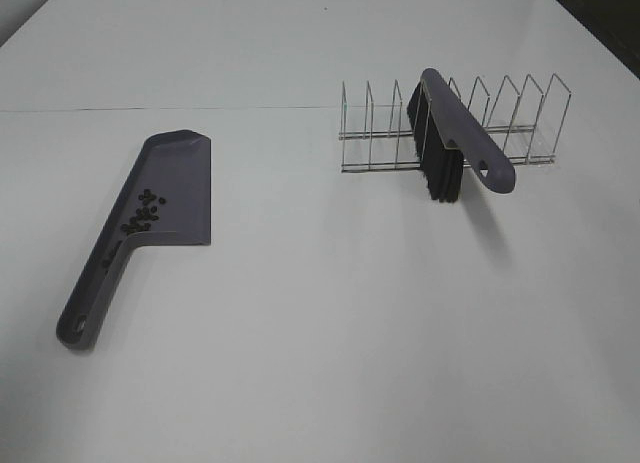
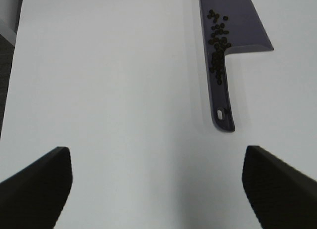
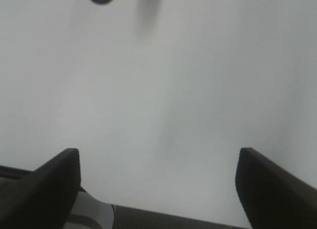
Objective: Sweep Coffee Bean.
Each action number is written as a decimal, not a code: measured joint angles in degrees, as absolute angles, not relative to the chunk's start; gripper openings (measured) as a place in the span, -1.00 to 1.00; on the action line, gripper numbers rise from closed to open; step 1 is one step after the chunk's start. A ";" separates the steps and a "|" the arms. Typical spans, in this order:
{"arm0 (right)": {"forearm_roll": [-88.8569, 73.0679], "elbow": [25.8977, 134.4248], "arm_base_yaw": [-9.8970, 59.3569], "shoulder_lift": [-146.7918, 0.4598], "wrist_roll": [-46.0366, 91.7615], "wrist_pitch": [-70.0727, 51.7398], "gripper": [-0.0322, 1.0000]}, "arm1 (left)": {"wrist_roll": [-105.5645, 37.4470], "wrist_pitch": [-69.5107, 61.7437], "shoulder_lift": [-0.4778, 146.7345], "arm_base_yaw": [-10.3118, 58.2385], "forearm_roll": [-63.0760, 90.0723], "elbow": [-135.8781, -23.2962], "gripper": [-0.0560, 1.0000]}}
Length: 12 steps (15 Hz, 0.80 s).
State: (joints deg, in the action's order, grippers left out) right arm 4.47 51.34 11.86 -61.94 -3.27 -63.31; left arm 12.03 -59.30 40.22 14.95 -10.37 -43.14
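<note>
Dustpan (image 1: 165,198) beans (image 2: 218,38) spill down handle, wrist-view only

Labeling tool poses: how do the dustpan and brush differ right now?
The dustpan lies flat on the table; the brush is propped in the wire rack.
The dustpan holds the coffee beans; the brush holds nothing.
The brush has black bristles; the dustpan is a plain scoop.
Both are grey-purple with a hole in the handle.
</note>
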 joint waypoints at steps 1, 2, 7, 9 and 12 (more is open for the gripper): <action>4.47 47.67 11.86 -59.24 -3.27 -63.31 0.47 | 12.03 -59.42 37.70 14.95 -10.26 -40.68 0.73; 4.47 44.23 11.86 -56.84 -3.27 -63.25 0.47 | 12.03 -59.76 35.41 14.95 -9.74 -38.73 0.73; 3.44 30.14 11.86 -41.25 -3.27 -62.40 0.47 | 12.03 -65.83 27.10 14.95 -6.47 -31.86 0.73; 2.98 28.48 11.86 -36.61 -3.27 -62.40 0.47 | 12.03 -65.43 25.84 14.95 -5.79 -31.40 0.73; 2.81 26.76 11.86 -27.73 -3.27 -64.06 0.47 | 11.34 -63.14 22.86 14.95 -4.41 -30.19 0.73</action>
